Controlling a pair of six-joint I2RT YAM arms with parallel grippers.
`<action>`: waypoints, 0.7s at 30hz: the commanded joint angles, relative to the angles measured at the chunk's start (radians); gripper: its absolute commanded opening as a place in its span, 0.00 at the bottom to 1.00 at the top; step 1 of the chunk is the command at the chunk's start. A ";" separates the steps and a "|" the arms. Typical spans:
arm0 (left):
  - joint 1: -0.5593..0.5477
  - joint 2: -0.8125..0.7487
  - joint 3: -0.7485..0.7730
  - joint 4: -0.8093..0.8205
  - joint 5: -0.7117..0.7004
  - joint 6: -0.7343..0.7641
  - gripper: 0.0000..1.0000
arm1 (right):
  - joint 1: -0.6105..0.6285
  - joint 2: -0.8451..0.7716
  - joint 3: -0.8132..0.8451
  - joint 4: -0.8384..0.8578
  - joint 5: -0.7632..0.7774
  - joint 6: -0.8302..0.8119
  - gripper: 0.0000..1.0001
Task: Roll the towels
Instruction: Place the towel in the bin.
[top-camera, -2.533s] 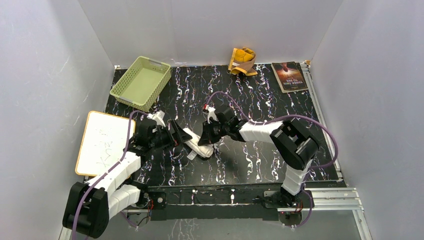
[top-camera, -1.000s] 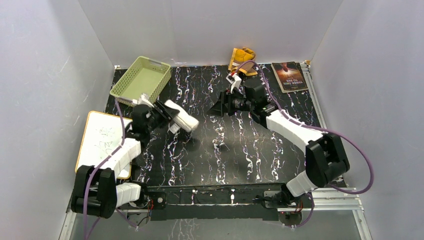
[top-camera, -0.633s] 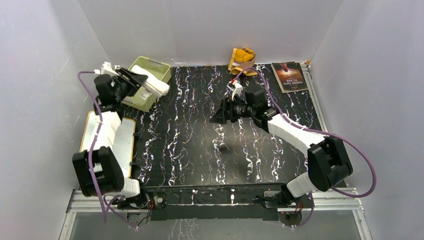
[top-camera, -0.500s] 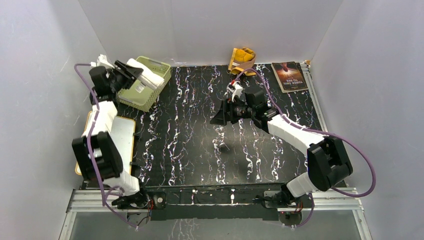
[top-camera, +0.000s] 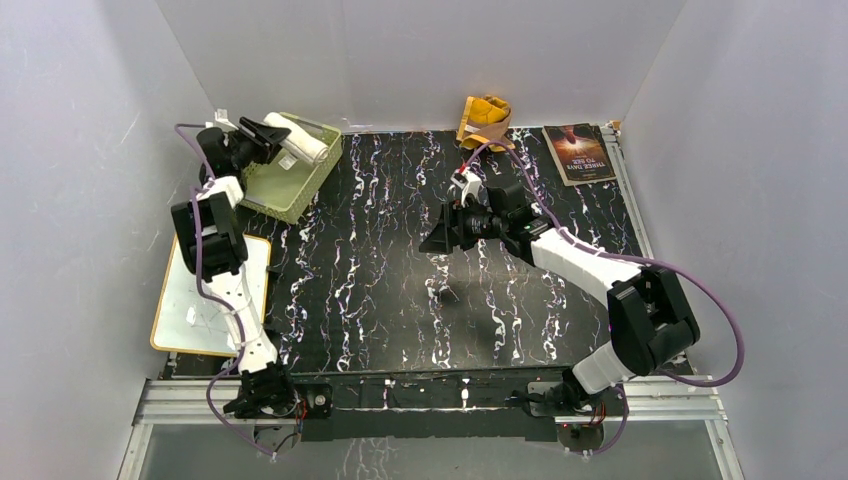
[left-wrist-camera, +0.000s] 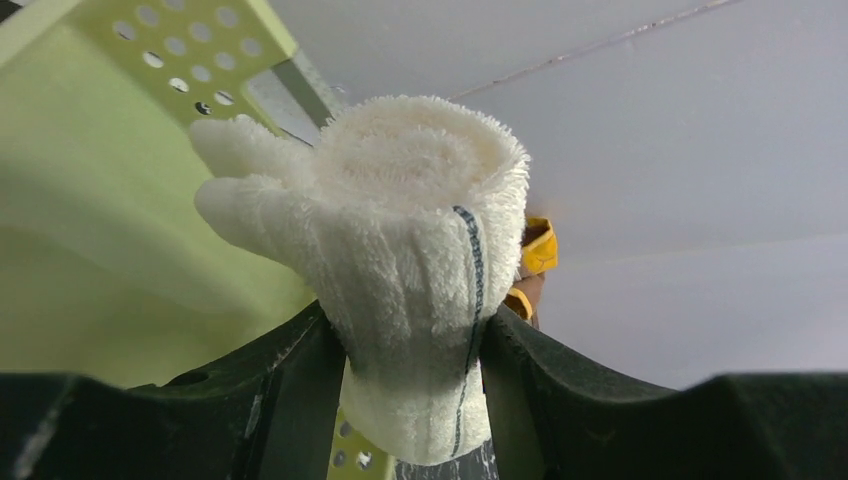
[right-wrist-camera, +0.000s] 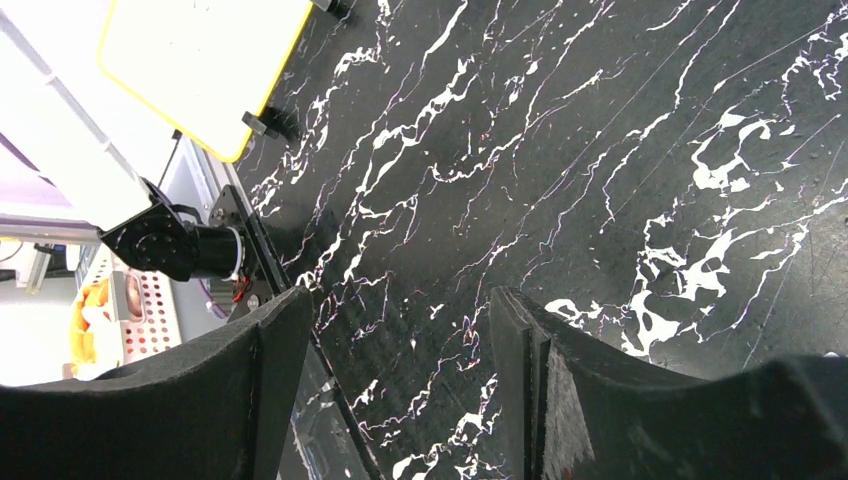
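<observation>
Above green basket, left pincer grips rolled cream towel

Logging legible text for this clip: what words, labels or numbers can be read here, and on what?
Book: pale lettering on its dark cover, too small to read.
Whiteboard: faint scribbles, nothing legible.
No other text shows.

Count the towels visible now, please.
1: the rolled cream-white towel, held by the left gripper over the green basket.
</observation>
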 joint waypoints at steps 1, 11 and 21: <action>0.000 0.078 0.126 0.181 0.065 -0.114 0.47 | 0.003 0.017 0.017 0.052 -0.020 -0.026 0.63; -0.020 0.382 0.406 0.329 0.021 -0.284 0.49 | 0.005 0.046 0.027 0.040 -0.025 -0.039 0.63; -0.040 0.409 0.359 0.275 -0.172 -0.329 0.50 | 0.005 0.070 0.049 0.034 -0.025 -0.048 0.63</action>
